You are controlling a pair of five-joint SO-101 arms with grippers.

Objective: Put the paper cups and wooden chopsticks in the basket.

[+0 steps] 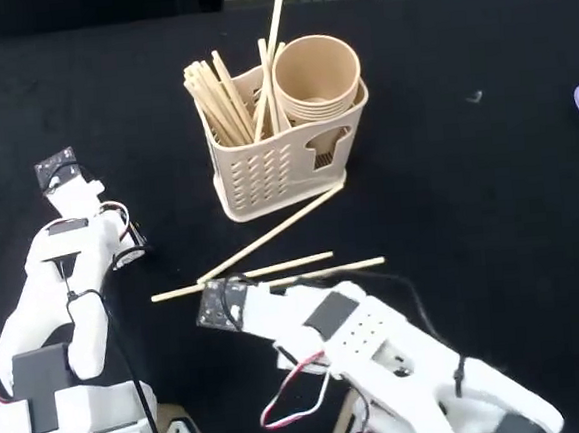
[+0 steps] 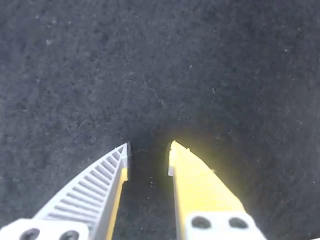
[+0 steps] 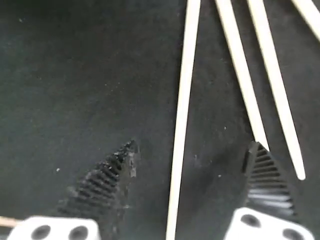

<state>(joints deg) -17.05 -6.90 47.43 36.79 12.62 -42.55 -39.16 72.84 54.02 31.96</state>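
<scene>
Right gripper [image 3: 193, 146] is wide open, ridged black pads either side of one thin pale wooden chopstick [image 3: 181, 115] lying flat on the fuzzy black cloth [image 3: 75, 75]. A few more loose sticks [image 1: 291, 266] lie just beside it. Left gripper [image 2: 148, 150] is off to the side, slightly open w/ nothing in it. Further back is the beige slotted plastic basket [image 1: 266, 173], w/ a chopstick bundle [image 1: 222, 101] in one side and stacked tan paper cups [image 1: 316, 69] in the other.

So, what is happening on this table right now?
The basket on the black table holds stacked paper cups and many chopsticks. Several loose chopsticks lie on the table in front of it. The right gripper is open, low over them, with one chopstick between its fingers. The left gripper is open over bare table, holding nothing.
</scene>
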